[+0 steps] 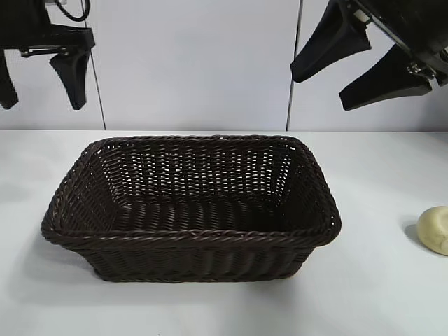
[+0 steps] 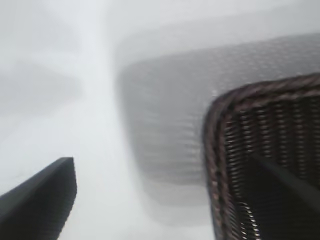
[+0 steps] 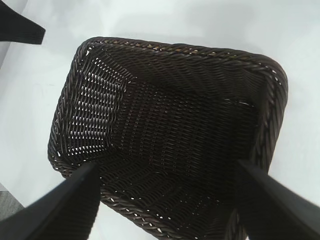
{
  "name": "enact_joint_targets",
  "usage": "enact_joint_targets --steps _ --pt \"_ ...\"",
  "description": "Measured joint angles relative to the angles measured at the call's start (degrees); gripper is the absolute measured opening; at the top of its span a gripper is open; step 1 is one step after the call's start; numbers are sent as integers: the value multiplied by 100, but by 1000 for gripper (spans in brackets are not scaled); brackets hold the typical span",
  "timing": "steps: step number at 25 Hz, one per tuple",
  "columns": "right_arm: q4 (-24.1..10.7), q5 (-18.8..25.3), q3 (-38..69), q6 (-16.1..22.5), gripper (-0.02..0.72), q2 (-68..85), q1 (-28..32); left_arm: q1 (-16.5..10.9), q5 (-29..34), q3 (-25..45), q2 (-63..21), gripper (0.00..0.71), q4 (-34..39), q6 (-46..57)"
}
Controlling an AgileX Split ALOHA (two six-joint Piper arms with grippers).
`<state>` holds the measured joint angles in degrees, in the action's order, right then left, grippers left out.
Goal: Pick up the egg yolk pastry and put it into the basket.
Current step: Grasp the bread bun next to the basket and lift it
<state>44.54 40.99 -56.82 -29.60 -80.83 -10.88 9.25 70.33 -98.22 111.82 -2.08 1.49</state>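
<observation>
The pale cream egg yolk pastry (image 1: 435, 229) lies on the white table at the far right edge of the exterior view, apart from the basket. The dark woven basket (image 1: 189, 236) stands in the middle with nothing in it; its rim also shows in both wrist views (image 2: 250, 95) (image 3: 165, 47). My right gripper (image 1: 330, 78) hangs open high above the basket's right end, with nothing between its fingers, and looks down into the basket (image 3: 167, 172). My left gripper (image 1: 42, 87) hangs open and empty high at the upper left, over the table beside the basket's corner.
A white wall with two vertical seams (image 1: 290, 84) rises behind the table. Bare white table top (image 1: 378, 294) lies in front of the basket and on both sides of it.
</observation>
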Motion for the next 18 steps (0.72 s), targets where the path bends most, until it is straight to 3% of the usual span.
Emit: enact_joint_targets --steps 6,8,14,18 --pt "0 0 0 0 538 0 0 -909 0 0 0 658 97 6" --pt "0 0 0 0 538 0 0 -1083 0 0 0 658 102 11" --pt "-5 24 0 0 538 0 0 -1120 0 47 -209 658 72 -95" --pt "-33 30 0 0 538 0 0 -1120 0 484 -777 658 113 -295"
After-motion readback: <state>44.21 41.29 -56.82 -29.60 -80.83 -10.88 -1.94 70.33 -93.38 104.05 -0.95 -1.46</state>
